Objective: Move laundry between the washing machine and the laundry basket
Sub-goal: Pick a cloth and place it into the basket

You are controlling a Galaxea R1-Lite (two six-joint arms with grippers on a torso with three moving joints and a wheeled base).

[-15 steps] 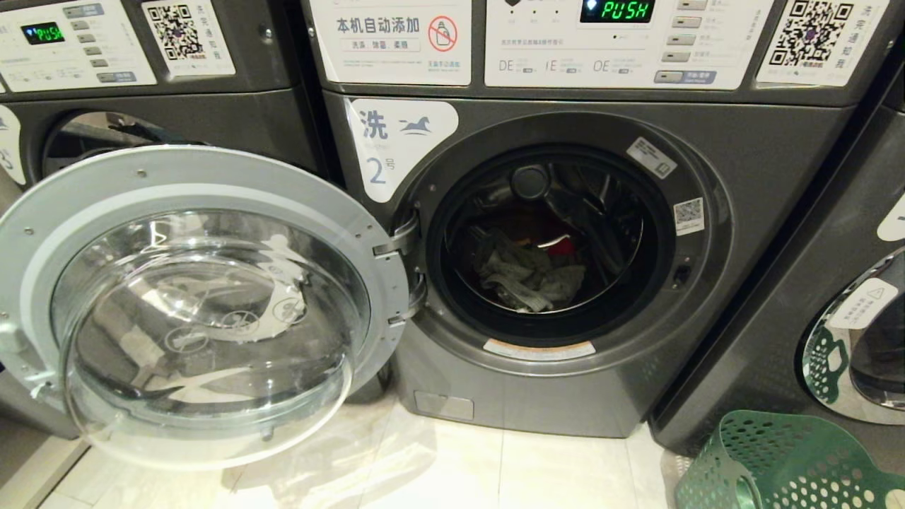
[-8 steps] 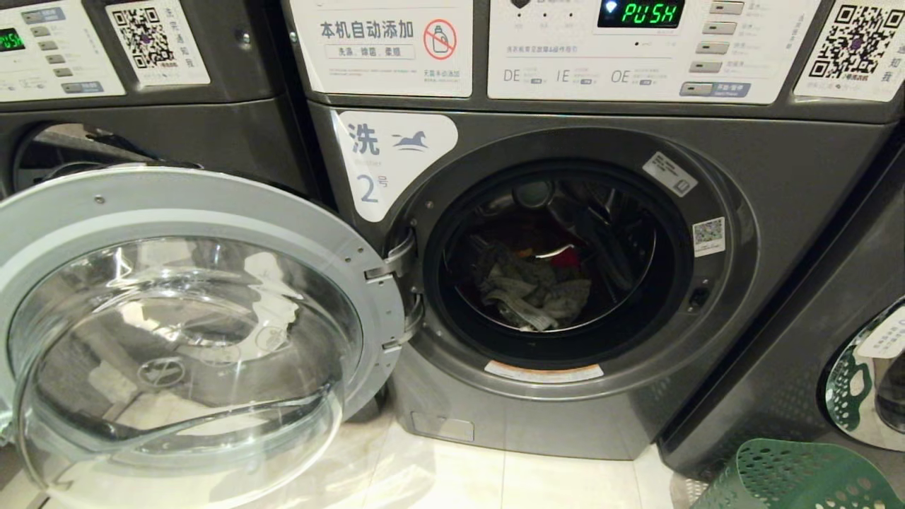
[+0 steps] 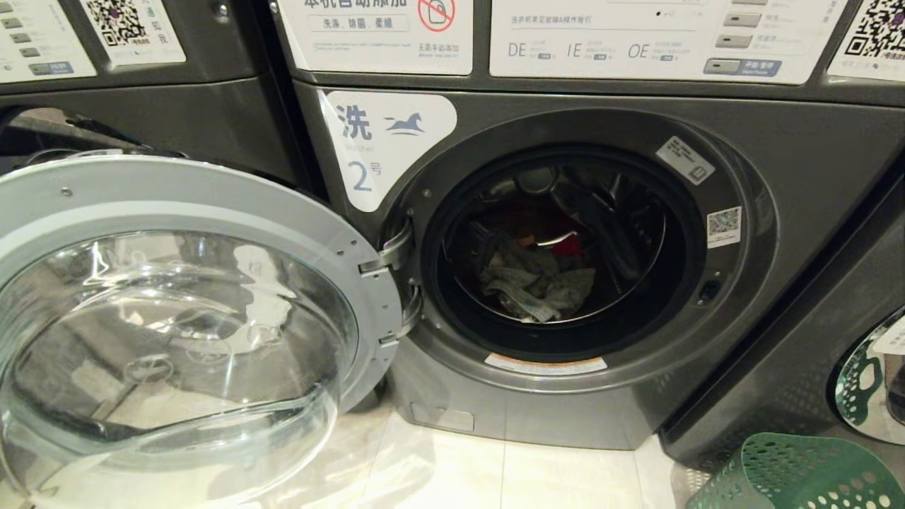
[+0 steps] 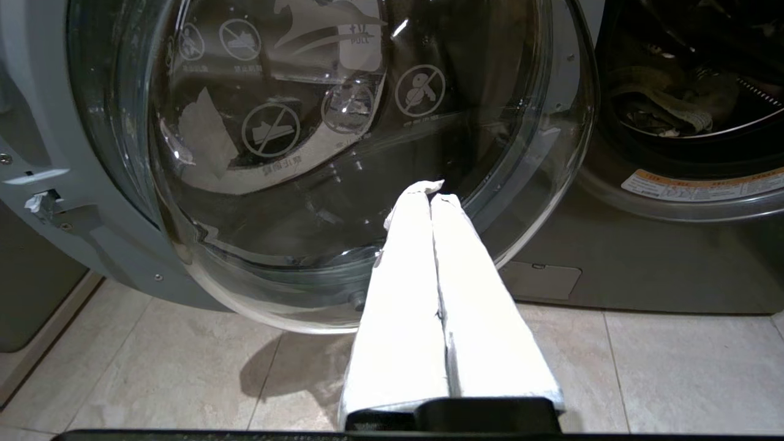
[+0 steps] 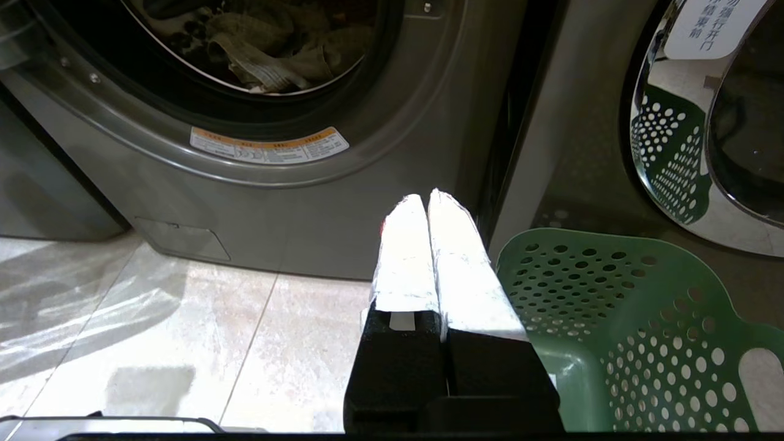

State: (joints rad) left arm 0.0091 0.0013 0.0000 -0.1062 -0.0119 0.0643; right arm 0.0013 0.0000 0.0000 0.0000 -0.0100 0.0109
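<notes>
The washing machine (image 3: 551, 424) marked 2 stands straight ahead, its round glass door (image 3: 177, 318) swung wide open to the left. Inside the drum lies the laundry (image 3: 537, 286): a grey-beige striped garment on top, with a bit of red (image 3: 567, 246) behind it. The green laundry basket (image 3: 792, 474) stands on the floor at the lower right; nothing shows inside it in the right wrist view. My left gripper (image 4: 430, 191) is shut and empty, low before the open door. My right gripper (image 5: 424, 199) is shut and empty, beside the laundry basket (image 5: 618, 294) and below the drum opening.
A second grey machine (image 3: 141, 120) stands on the left behind the open door. A third grey machine (image 3: 813, 339) with a chrome-rimmed door stands on the right, behind the basket. Pale floor tiles (image 3: 523, 474) lie in front of the machines.
The whole head view has shifted: the machine looms larger, and its display has slid out of the top of the picture. The camera moved; laundry, door and basket lie as before.
</notes>
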